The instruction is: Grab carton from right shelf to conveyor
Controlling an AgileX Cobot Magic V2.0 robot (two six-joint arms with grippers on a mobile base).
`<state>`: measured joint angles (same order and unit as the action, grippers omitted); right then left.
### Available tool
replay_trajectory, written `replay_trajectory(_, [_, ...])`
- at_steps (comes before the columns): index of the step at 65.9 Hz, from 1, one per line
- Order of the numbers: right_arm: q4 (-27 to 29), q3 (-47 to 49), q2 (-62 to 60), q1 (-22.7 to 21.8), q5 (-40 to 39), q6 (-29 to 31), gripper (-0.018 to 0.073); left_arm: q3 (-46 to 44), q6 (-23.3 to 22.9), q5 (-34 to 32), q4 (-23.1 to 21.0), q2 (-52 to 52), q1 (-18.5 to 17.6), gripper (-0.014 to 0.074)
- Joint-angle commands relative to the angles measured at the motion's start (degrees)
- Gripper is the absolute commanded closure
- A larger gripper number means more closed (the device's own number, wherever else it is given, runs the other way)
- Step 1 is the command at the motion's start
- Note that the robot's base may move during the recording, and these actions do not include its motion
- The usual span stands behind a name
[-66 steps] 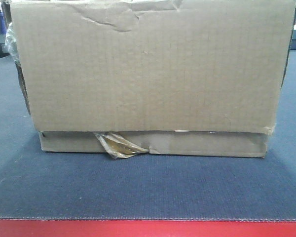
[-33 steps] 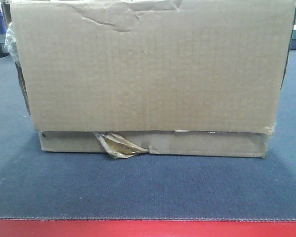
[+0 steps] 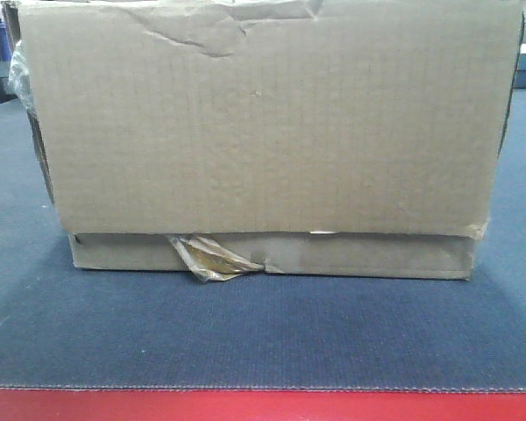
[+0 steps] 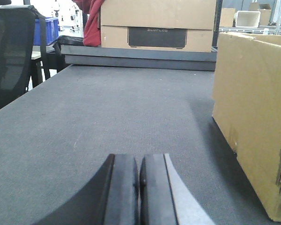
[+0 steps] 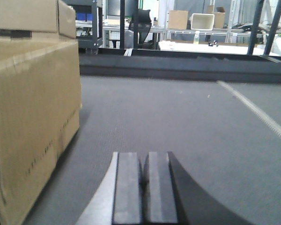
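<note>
Carton point(image 3: 272, 123) sits on conveyor point(image 3: 263, 333) belt, tape scrap point(image 3: 212, 260) and red frame seen only in front view. Wrist views alone show left gripper point(image 4: 139, 187) and right gripper point(image 5: 143, 187), pads pressed together, flanking carton without contact.

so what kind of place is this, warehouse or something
Most likely a warehouse or logistics test floor. The carton sits on a conveyor belt, more cardboard boxes stand stacked behind it, and metal racking holds bins and boxes in the background.

My left gripper point(image 4: 140, 187) ends in flat black pads on curved grey fingers; my right gripper point(image 5: 144, 187) looks identical.
</note>
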<state>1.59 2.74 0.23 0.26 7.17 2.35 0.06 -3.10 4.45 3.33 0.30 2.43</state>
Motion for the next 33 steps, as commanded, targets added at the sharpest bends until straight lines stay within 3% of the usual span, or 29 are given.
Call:
replay_trajectory(1, [0.68,-2.74,-0.23,-0.18,-8.24,0.45,0.0628,-0.06,0.08,-0.90,-0.32,-0.30,0.18,0.0582])
replay_trajectory(33, [2.22,-2.74,-0.23,-0.18,-6.66,0.45,0.0628,-0.06,0.08,-0.90,-0.32,-0.30,0.18,0.0582])
